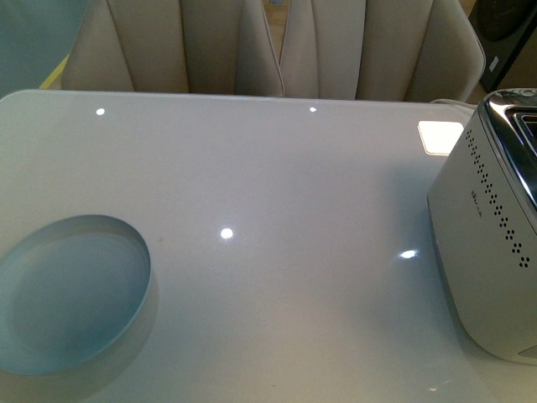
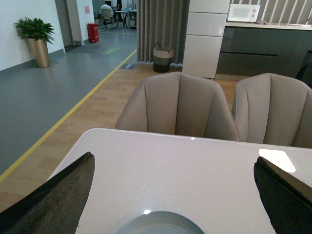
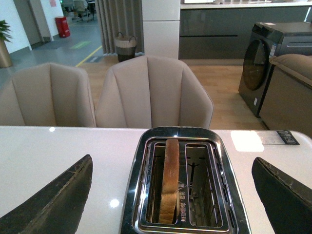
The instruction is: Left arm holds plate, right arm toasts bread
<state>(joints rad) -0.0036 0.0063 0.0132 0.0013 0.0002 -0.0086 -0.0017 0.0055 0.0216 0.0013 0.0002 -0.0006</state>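
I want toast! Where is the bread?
The bread stands upright in one slot of the toaster, seen in the right wrist view; the other slot is empty. The toaster sits at the table's right side.

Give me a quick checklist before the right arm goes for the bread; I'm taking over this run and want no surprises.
1. Bread standing upright in one toaster slot, top edge reachable: ok.
2. Right gripper open, fingers wide either side of the toaster: ok.
3. Left gripper open, holding nothing: ok.
4. Plate on the table, empty, ready to receive: ok.
5. Left gripper holding the plate: not ok, plate lies between and below the fingers, untouched.
6. Bread toasted enough: cannot tell.
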